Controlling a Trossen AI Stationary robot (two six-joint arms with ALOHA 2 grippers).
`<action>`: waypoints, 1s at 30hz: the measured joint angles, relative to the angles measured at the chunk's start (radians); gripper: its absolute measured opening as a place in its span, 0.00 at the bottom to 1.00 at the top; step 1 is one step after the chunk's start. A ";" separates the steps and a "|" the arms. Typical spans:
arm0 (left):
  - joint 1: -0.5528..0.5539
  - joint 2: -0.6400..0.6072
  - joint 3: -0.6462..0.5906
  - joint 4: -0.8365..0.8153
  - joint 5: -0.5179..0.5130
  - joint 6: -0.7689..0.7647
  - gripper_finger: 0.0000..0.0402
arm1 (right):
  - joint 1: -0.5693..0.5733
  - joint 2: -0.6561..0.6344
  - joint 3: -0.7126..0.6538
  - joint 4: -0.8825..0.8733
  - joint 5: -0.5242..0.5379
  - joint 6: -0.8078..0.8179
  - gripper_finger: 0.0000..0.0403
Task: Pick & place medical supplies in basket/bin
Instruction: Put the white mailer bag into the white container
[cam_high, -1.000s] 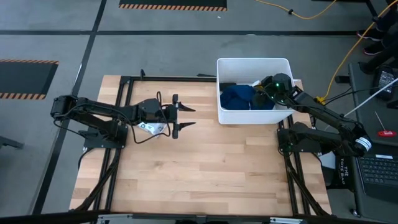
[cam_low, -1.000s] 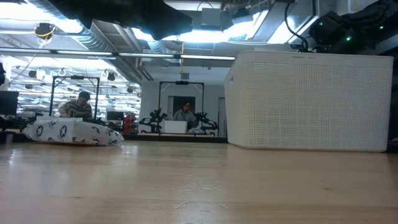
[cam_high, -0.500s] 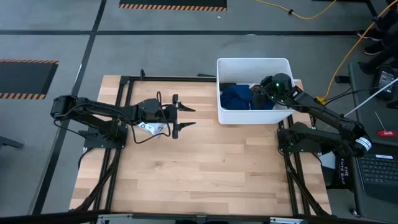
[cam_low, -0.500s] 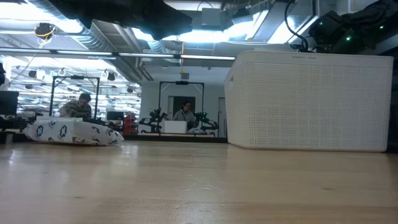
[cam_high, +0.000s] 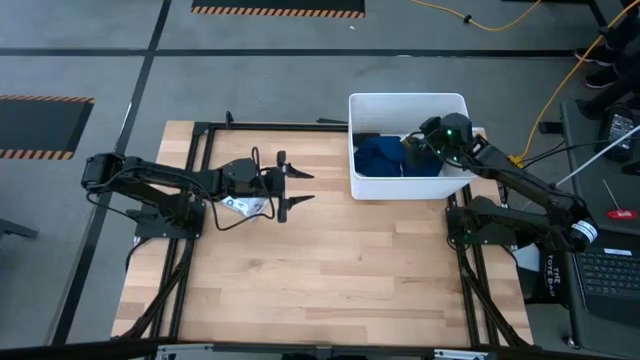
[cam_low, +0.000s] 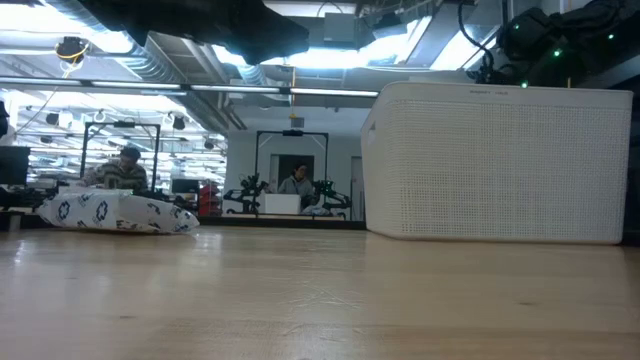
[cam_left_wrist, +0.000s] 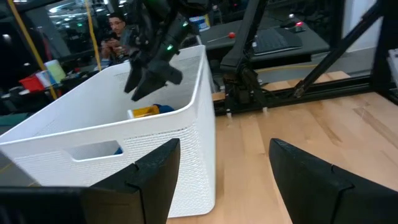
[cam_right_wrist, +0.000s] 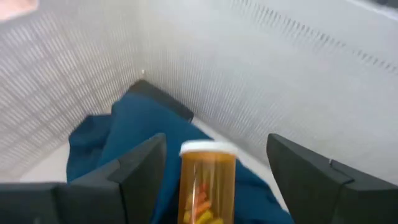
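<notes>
The white tub (cam_high: 408, 97) stands at the table's far right; its wall fills the right of the low view (cam_low: 500, 160). A dark-blue cloth (cam_high: 380, 155) lies inside it. My right gripper (cam_high: 410, 148) hangs open over the tub's inside. In its wrist view an amber pill bottle with a white cap (cam_right_wrist: 205, 180) lies on the blue cloth (cam_right_wrist: 124, 130) between the spread fingers, apart from both. A dark edge (cam_right_wrist: 165, 99) shows beyond the cloth. My left gripper (cam_high: 300, 187) waits open above the table left of the tub. The white packet shows at the left of the low view.
Bare wooden tabletop (cam_high: 330, 270) spreads near and left of the tub. The left wrist view shows the tub's slot handle (cam_left_wrist: 93, 151) and the right gripper (cam_left_wrist: 152, 78) above the rim. People sit in the room beyond the table (cam_low: 125, 165).
My right gripper has risen a little above the tub. The left arm has kept still.
</notes>
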 joint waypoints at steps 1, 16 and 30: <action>0.000 0.000 0.000 0.000 -0.011 0.000 0.60 | 0.000 0.000 0.008 0.000 -0.001 0.000 0.69; 0.000 0.000 0.000 0.000 -0.041 0.000 0.60 | 0.122 0.000 0.157 -0.011 -0.167 0.029 0.60; 0.000 0.000 0.000 0.005 -0.043 0.030 0.60 | 0.311 0.002 0.301 0.053 -0.166 -0.052 0.27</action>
